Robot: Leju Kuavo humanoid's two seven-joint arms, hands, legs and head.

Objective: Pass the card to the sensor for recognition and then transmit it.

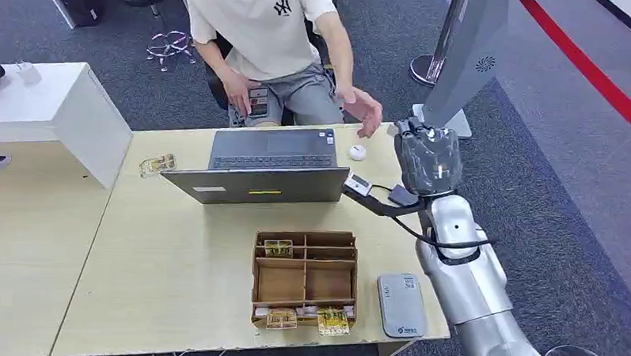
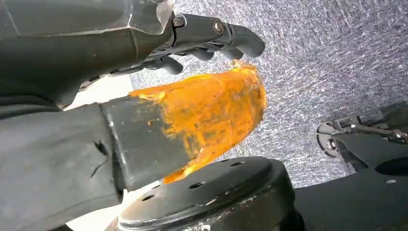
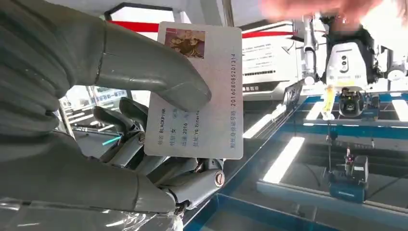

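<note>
Now the right hand [image 3: 144, 134] offers the white, glossy plastic ID card [image 3: 197, 91] toward a person's open hand [image 1: 364, 110].

Thumb presses the card's printed face and dark fingers [image 3: 125, 120] back it, long axis upright, free end rising clear of the grip. That right hand [image 1: 429, 158], raised beyond the grey slab-shaped sensor [image 1: 400, 304] on the pale wooden worktop [image 1: 174, 276], sits near the person's palm, not touching. Left hand [image 2: 202, 43] hangs over carpet, fingers loosely curled, holding nothing.
</note>
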